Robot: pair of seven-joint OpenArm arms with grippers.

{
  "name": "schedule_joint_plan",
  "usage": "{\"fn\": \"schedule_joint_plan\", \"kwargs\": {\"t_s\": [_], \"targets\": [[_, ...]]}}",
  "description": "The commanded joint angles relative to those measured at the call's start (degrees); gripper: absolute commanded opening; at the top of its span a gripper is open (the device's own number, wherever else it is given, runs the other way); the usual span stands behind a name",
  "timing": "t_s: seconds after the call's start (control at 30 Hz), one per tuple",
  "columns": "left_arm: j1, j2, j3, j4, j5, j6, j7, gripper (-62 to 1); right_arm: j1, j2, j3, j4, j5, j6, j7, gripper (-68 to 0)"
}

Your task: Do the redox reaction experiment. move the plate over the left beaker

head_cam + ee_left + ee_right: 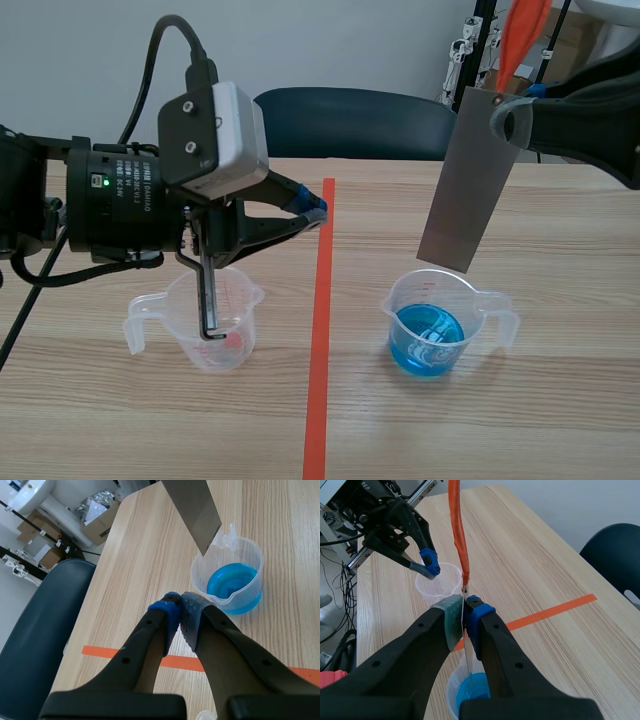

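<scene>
While my right claw [515, 103] [464, 615] hangs high over the right half of the table [560, 400], its two fingers are clamped on the upper end of the grey metal plate [468, 185] [192, 505]. An orange-red strip [522, 35] [457, 530] is fixed to that end and rises above my fingers. The plate hangs tilted, with its lower edge just above the far rim of the right beaker [392, 312] [250, 565] [451, 695] and clear of the blue liquid [430, 340] [232, 582] at the bottom. From my right wrist I see the plate edge-on, a thin line running down from between the pads toward the blue.

My left claw [315, 210] [180, 607] [429, 565] is closed with its pads pressed together, and I see nothing between them. It is raised above the table on the near-left side of the orange-red tape line [320, 330] [100, 651] [560, 609], tips pointing toward that line.

Below my left wrist stands the left beaker [235, 350] [450, 575], clear plastic with a handle. A dark rod with a bent foot [207, 300] hangs in front of it; the rod is part of my left claw.

The plate is well apart from the left beaker, with the tape line between them. A dark blue chair [350, 120] [35, 645] stands at the far side of the table.
</scene>
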Motion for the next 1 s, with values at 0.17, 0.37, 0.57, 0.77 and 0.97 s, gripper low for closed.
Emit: {"fn": "schedule_joint_plan", "kwargs": {"t_s": [0.17,0.37,0.57,0.77,0.97], "targets": [[1.97,-0.20,-1.01,0.37,-0.79,0.31,-0.39,-58.2,0.55,-2.08,0.59,0.68,-1.44,0.70,0.20,-67.1],[3.89,-0.24,-2.99,0.39,-0.79,0.31,-0.39,-58.2,0.57,-5.31,0.59,0.68,-3.34,0.70,-1.92,-67.1],[6.38,-2.25,-5.07,0.39,-0.81,0.33,-1.03,-58.2,2.40,-6.93,0.61,0.70,-4.63,0.70,-1.97,-67.1],[10.19,-4.42,-9.29,0.39,-0.81,0.33,-4.55,-58.2,5.64,-8.09,0.59,0.74,-5.22,0.70,-2.73,-67.1],[15.78,-5.66,-14.69,0.39,-0.81,0.28,-7.43,-58.2,8.74,-11.80,0.59,0.74,-5.20,0.70,-8.39,-67.1]]}}
